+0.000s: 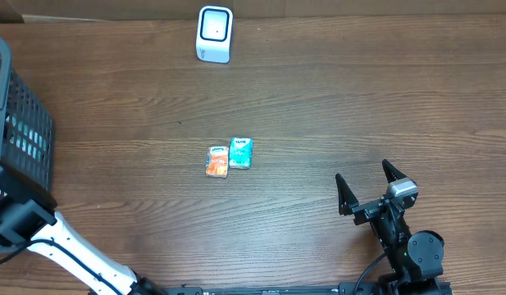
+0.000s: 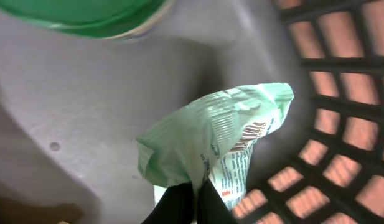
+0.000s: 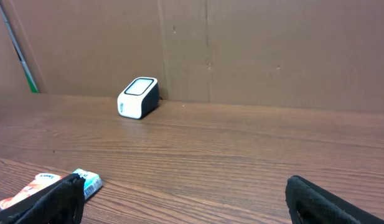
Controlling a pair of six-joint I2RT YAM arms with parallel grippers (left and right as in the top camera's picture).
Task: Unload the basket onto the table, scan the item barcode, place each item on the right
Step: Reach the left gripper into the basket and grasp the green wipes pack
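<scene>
Two small packets mid-table from overhead: orange packet (image 1: 217,161) and teal packet (image 1: 240,152), side by side, apparently touching. Scanner (image 1: 214,34) at far edge, well apart from both. Black basket (image 1: 19,123) at left edge, left arm (image 1: 27,220) reaching into it, fingers hidden from this angle. Right gripper (image 1: 363,174) near front edge, jaws spread wide, holding nothing. Left wrist next: left gripper (image 2: 196,190) pressed together, pinching lower end of a pale green pouch (image 2: 198,140) over grey basket floor, beside mesh wall. Cannot tell whether resting or already lifted. Barcode (image 2: 254,132) visible on crumpled face near upper end. Green-rimmed tub (image 2: 86,15) at top of frame, too close to identify. Judging pouch as light, soft, crinkly film, probably slippery and prone to flop or fold under own weight. End pinch probably enough to lift, but expect barcode panel to droop or curl. Better to hold at a seam edge away from the stripes, keeping them uncovered and roughly flat toward scanner window. Right wrist last: scanner ahead-left by cardboard backdrop, orange and teal packets at lower left just beside one finger, both fingers far apart at frame edges, nothing between. Likely next: let go of pouch inside basket, then close left gripper again.
</scene>
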